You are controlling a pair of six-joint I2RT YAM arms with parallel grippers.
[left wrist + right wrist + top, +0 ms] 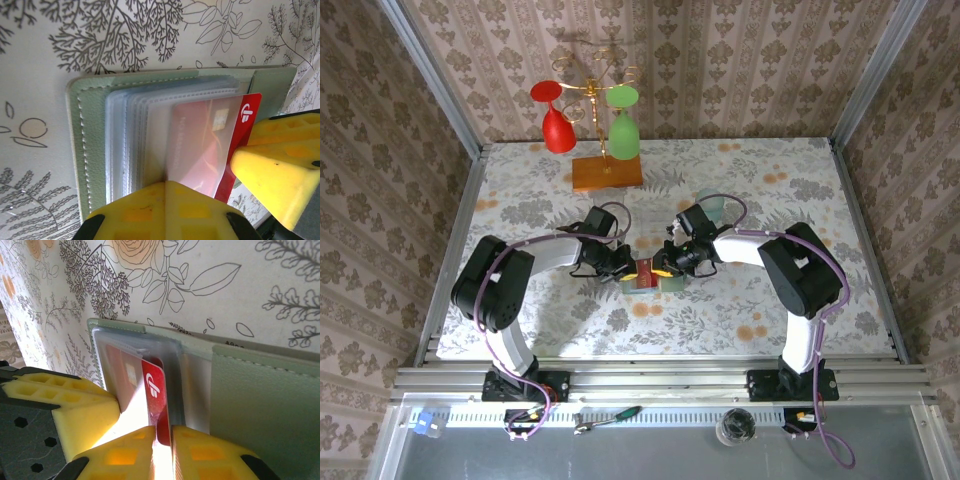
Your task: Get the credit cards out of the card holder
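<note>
I count one card holder (pixel 95 130), with one red credit card (pixel 248 111) poking out of it. My left gripper (pixel 625 271) and right gripper (pixel 161 434), both at the card holder, make two. Beyond the card holder stands one rack (pixel 592 90) bearing two glasses: one red glass (pixel 556 128) and one green glass (pixel 623 128).

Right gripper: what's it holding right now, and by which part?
Nothing yet. The right gripper is still part open around the red card's exposed end, just past the logo; the rest of the card sits in the holder's clear sleeve.
</note>
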